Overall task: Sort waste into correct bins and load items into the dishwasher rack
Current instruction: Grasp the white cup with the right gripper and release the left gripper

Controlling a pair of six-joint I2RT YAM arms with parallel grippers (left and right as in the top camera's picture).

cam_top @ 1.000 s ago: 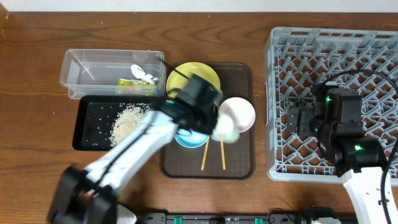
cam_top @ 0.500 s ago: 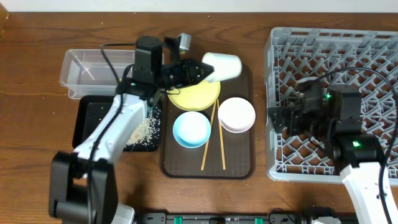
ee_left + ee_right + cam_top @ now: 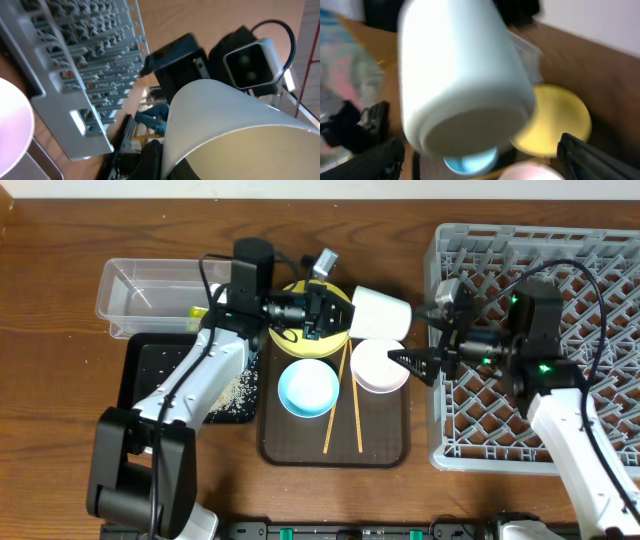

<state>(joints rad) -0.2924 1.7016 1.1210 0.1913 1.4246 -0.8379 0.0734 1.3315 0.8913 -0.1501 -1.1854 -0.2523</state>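
Overhead view showed a dark brown serving tray (image 3: 385, 442) in the middle of the wooden tabletop (image 3: 60, 460), with everything else grouped around it. On the serving tray lay a yellow plate (image 3: 312, 345) at the far edge, a light blue bowl (image 3: 308, 388) at near left, and a pinkish-white bowl (image 3: 375, 370) to the right. Two thin chopsticks (image 3: 358, 430) ran between the bowls and toward the near edge. Left of the serving tray sat the shallow black tray (image 3: 150, 380), with rice grains (image 3: 232, 395) heaped at the end nearest the serving tray. Beyond that sat the clear tub (image 3: 140, 280), holding a green-and-yellow wrapper (image 3: 203, 311). Right of the serving tray stood the grey lattice rack (image 3: 470, 250), its low open-work wall between the serving tray and the rack floor.

The cup (image 3: 382, 311) hung in the air over the far right part of the serving tray, lying sideways with its base toward the rack. The left gripper (image 3: 345, 312) pinched it at the mouth end, above the plate. The right gripper (image 3: 422, 340) reached from the rack over the serving tray's right edge. Its fingers were spread wide and empty, just beside the cup's base, and one finger was above the pinkish-white bowl.

The cup was a plain, smooth, pale cylinder with a rounded base. In the right wrist view it was blurred, base toward the camera. In the left wrist view its thin rim curved around a faintly yellowish inside.
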